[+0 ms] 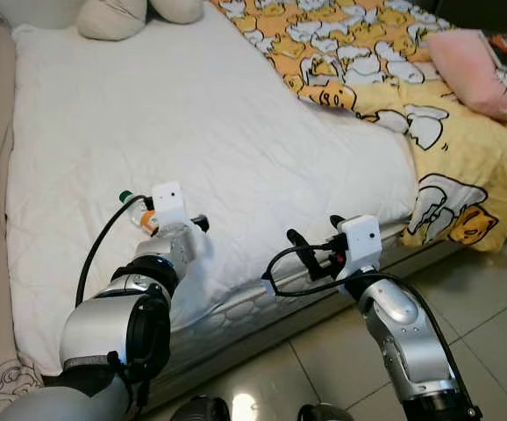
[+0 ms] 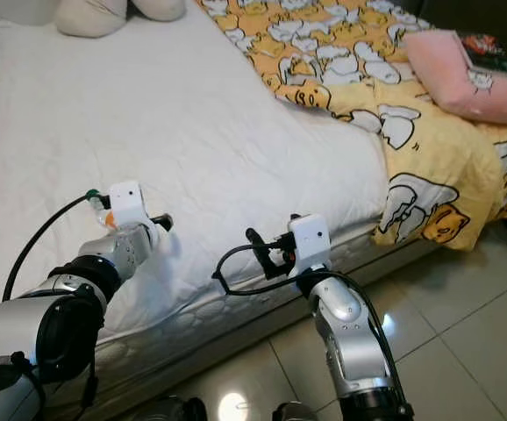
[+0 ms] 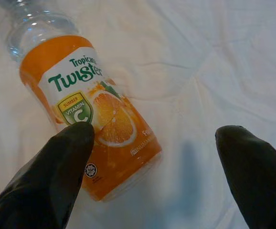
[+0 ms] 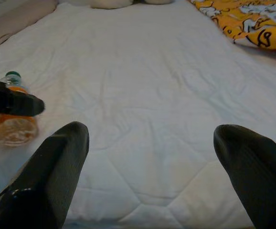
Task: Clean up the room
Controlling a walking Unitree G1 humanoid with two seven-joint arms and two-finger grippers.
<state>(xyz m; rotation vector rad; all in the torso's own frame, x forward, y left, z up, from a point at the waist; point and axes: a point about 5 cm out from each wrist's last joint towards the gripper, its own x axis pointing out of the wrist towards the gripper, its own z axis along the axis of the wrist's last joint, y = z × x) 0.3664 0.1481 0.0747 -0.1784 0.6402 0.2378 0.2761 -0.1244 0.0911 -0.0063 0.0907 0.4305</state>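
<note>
An orange Tropicana Twister juice bottle (image 3: 95, 124) with a green cap (image 1: 125, 195) lies on its side on the white mattress (image 1: 218, 132), near the front left. My left gripper (image 3: 152, 143) hovers open right over it. One black finger (image 3: 57, 171) overlaps the bottle's label and the other stands apart above bare sheet. The right wrist view shows the bottle (image 4: 15, 126) with a left finger across it. At the bed's front edge my right gripper (image 1: 310, 237) stands open and holds nothing, pointing across the mattress.
A yellow duck-print blanket (image 1: 394, 79) covers the bed's right side and hangs over its corner. A pink pillow (image 1: 482, 74) lies on it. Cream pillows (image 1: 113, 17) sit at the far end. Tiled floor (image 1: 482, 289) lies to the right.
</note>
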